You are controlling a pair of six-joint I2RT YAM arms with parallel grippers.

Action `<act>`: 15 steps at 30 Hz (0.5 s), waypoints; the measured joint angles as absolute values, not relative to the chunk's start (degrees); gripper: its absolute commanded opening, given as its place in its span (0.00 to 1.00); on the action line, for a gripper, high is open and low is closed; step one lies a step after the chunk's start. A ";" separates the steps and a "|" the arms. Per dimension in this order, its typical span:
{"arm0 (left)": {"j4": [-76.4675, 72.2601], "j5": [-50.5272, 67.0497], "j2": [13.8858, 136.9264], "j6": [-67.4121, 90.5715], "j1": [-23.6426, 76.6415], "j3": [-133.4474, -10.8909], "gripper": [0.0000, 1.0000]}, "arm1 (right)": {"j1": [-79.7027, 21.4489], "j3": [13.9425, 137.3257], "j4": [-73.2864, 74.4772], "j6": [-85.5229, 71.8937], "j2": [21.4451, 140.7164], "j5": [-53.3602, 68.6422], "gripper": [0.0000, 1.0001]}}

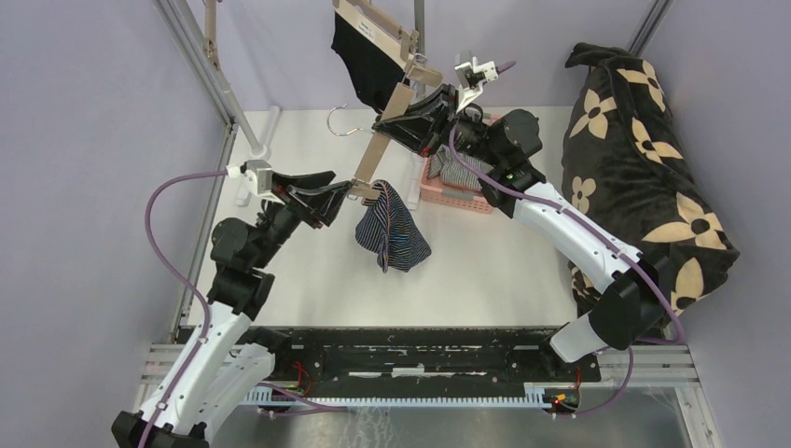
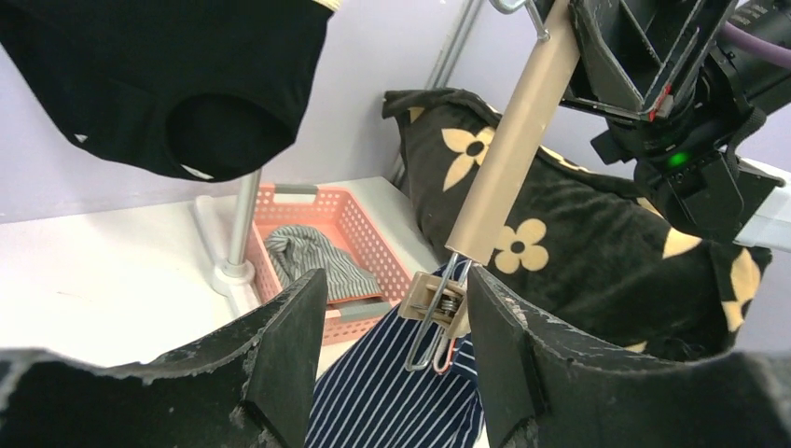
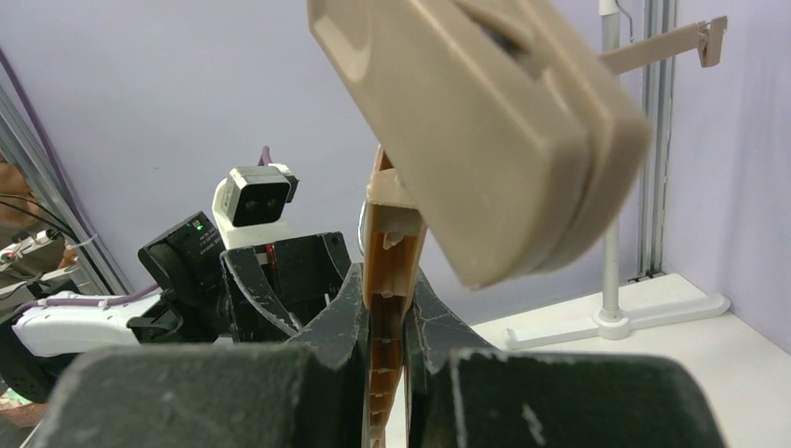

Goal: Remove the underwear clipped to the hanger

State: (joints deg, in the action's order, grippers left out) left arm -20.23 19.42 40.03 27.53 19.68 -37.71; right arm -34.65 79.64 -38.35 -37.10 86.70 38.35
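Observation:
My right gripper point(image 1: 396, 124) is shut on the bar of a tan clip hanger point(image 1: 387, 131), holding it tilted above the table; in the right wrist view point(image 3: 384, 303) the bar point(image 3: 387, 233) stands between the jaws. The navy striped underwear point(image 1: 392, 233) hangs from the hanger's lower clip point(image 2: 438, 306). My left gripper point(image 1: 350, 191) is open, with its fingers on either side of that clip in the left wrist view point(image 2: 396, 285), not pressing it. The black underwear point(image 1: 367, 61) hangs from a second hanger at the back. The grey-white underwear point(image 1: 460, 168) lies in a pink basket point(image 1: 455, 198).
A large black flower-print blanket point(image 1: 644, 168) is heaped at the right edge. A white stand with a pole point(image 2: 238, 243) rises beside the basket. Metal frame posts point(image 1: 210, 84) run along the left and back. The held hanger's wire hook point(image 1: 343, 119) is up in the air above the table.

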 measured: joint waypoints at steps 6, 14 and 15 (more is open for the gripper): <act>-20.38 18.59 39.92 26.57 19.68 -37.65 0.65 | -34.65 79.64 -38.96 -37.54 86.52 38.39 0.01; -29.04 27.62 45.84 28.47 19.31 -37.34 0.74 | -34.35 79.64 -38.39 -37.89 86.52 39.38 0.01; -30.28 28.95 46.35 28.93 19.25 -37.32 0.74 | -34.33 79.64 -38.41 -37.91 86.50 39.48 0.01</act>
State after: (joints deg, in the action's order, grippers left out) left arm -30.28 28.95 46.35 28.93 19.25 -37.32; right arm -34.33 79.64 -38.41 -37.91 86.50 39.48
